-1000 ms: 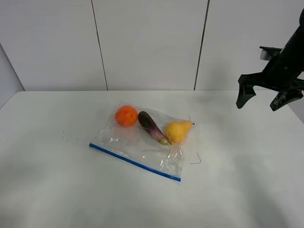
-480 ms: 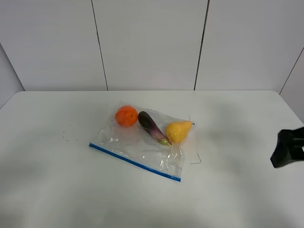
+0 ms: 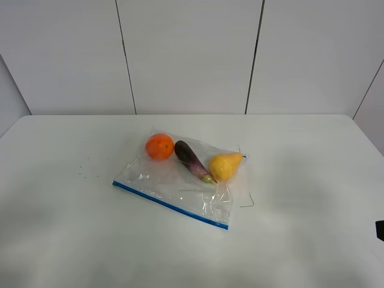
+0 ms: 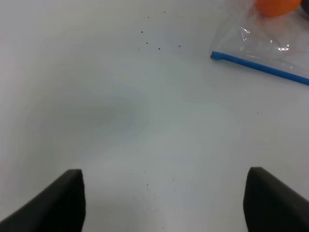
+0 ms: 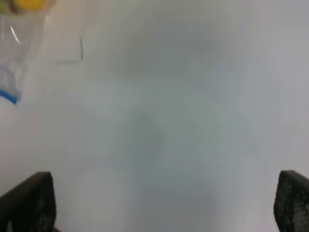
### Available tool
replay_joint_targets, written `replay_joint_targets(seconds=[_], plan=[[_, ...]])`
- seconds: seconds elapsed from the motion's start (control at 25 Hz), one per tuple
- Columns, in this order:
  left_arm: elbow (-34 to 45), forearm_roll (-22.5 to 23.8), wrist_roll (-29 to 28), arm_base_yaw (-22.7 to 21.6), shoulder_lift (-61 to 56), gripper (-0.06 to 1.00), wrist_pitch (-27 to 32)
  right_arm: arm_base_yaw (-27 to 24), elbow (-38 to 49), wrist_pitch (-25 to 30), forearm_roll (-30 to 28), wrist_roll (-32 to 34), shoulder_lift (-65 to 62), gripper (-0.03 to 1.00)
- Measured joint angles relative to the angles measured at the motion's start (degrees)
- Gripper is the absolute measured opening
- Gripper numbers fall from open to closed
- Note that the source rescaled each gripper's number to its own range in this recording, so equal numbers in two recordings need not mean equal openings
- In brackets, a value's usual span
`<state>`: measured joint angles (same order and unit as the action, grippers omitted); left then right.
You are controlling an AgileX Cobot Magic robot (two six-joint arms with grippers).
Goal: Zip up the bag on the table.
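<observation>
Clear crinkly plastic makes up the bag (image 3: 180, 183), which lies flat near the middle of the white table (image 3: 66, 240), its blue zipper strip (image 3: 170, 205) along the edge nearest the camera in the high view. Inside it sit one orange (image 3: 159, 146), one eggplant (image 3: 192, 159) and one yellow pear (image 3: 225, 165), lined up in a row along the side away from the strip, the orange touching the eggplant and the eggplant's tip against the pear. A few tiny dark specks (image 3: 86, 174) dot the table to the left of the bag.

There is one bag and there are two claws. The left gripper (image 4: 164, 200) hangs over bare table with its two dark fingers spread wide and nothing between them; the bag's zipper corner and a bit of the orange show at the far edge of its wrist view, well apart from the fingers. The right gripper (image 5: 164, 205) is likewise spread wide and empty above bare table, with the other zipper corner and a sliver of the pear far off at the edge. In the high view only a dark bit of the right arm (image 3: 380, 230) shows at the right border
</observation>
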<state>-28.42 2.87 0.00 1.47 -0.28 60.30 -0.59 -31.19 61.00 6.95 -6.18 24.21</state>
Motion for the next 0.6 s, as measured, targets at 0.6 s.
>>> replay_joint_targets(seconds=[0.6], plan=[[0.00, 0.00, 0.00, 0.00, -0.02, 0.99, 0.00, 0.27, 2.65, -1.76, -2.61, 2.98, -24.39, 1.00]])
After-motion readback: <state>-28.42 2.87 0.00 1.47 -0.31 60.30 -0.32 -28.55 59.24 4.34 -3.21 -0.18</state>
